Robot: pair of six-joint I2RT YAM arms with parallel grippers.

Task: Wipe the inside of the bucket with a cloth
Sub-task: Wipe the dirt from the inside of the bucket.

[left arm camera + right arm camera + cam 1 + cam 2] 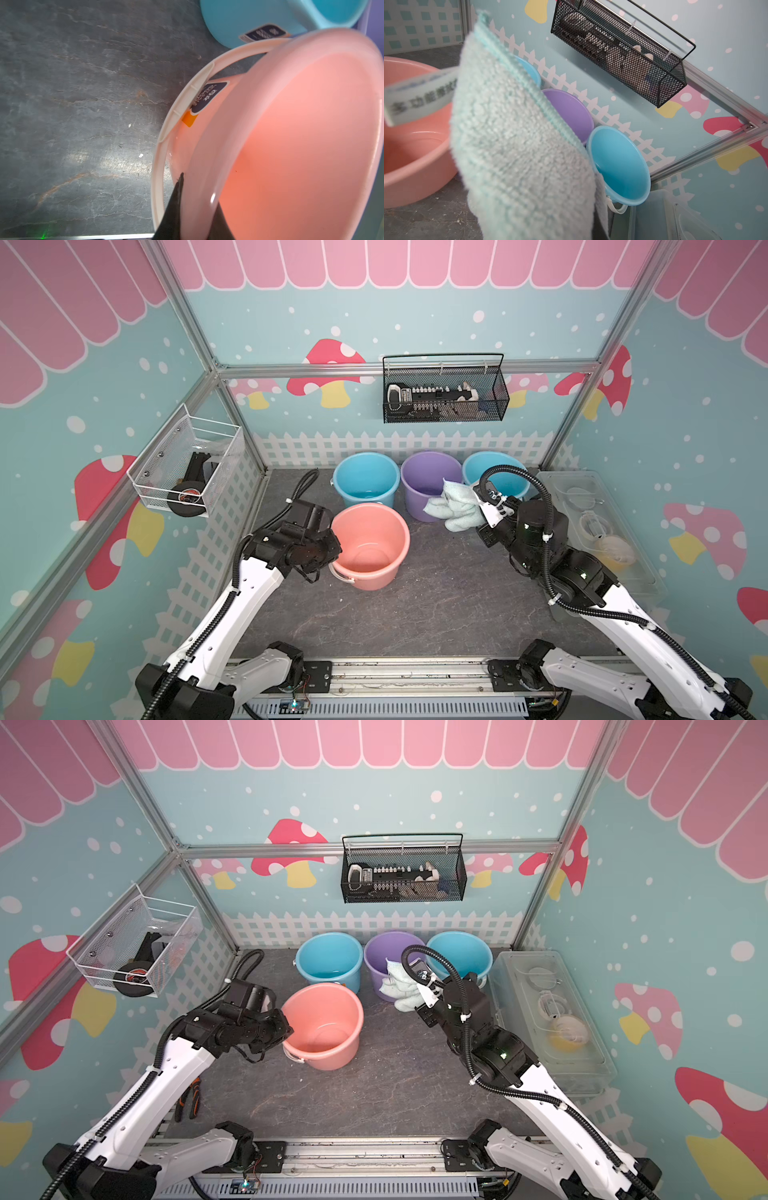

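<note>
Loosely bunched cloth point(455, 506), in right end effector point(481, 510)

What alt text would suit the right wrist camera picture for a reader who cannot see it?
A fluffy mint-green cloth hangs close to the camera, filling the middle of the picture. Behind it stand a pink bucket, a purple bucket and a blue bucket on a grey table, with a black mesh basket hung on the wall.

Stock: pink bucket point(374, 578), cream-white handle point(156, 176). Behind the pink bucket: blue bucket point(365, 477), purple bucket point(419, 472), second blue bucket point(473, 472). Plain pale mint-green cloth point(455, 510). Dark grey, pale-veined tabletop point(436, 605).
</note>
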